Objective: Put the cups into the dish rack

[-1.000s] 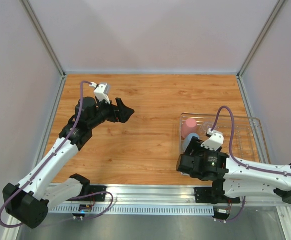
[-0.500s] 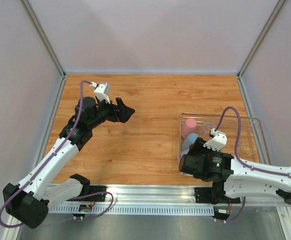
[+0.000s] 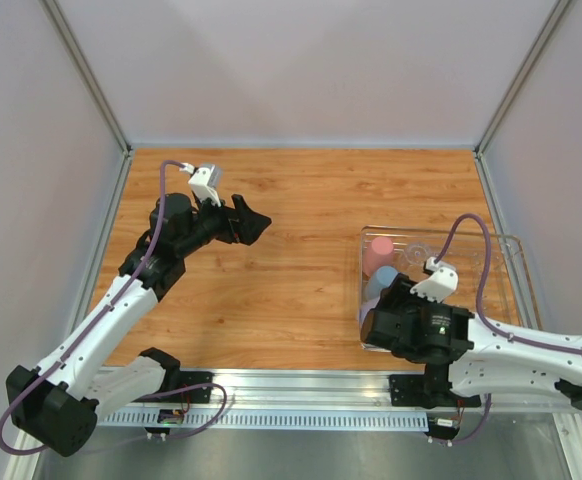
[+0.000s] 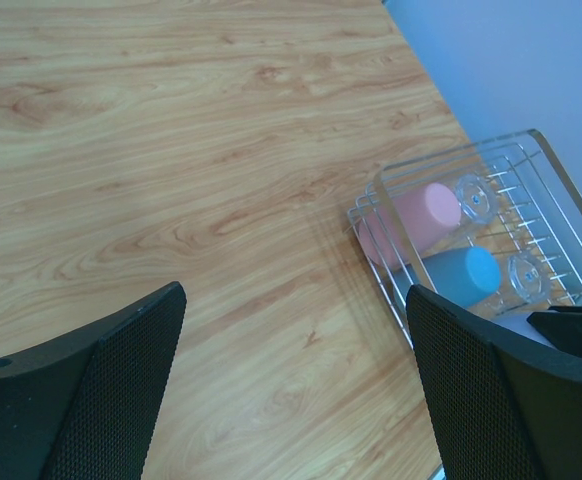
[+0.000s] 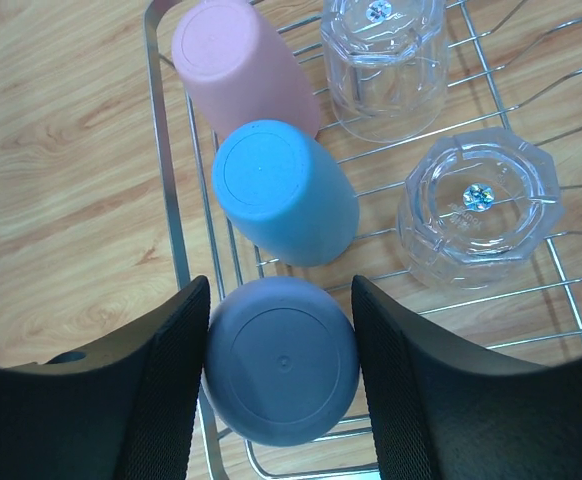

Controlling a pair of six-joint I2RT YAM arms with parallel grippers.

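Your right gripper (image 5: pixel 281 325) clasping the lavender cup (image 5: pixel 281 365) base-up in the dish rack (image 5: pixel 161 150), beside the blue cup (image 5: pixel 283 190), your left gripper (image 4: pixel 293 300) spread wide above the table (image 4: pixel 171 150).

Cups (image 5: pixel 286 190) crowd the dish rack's (image 3: pixel 506 262) left end; tabletop (image 3: pixel 311 200) beside open.

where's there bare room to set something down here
Free: the dish rack wires right of the glass tumblers, and bare table between the rack's left rim and the open left gripper. Crowded: the rack's left end, where pink cup, blue cup and lavender cup line up, the right gripper around the last.
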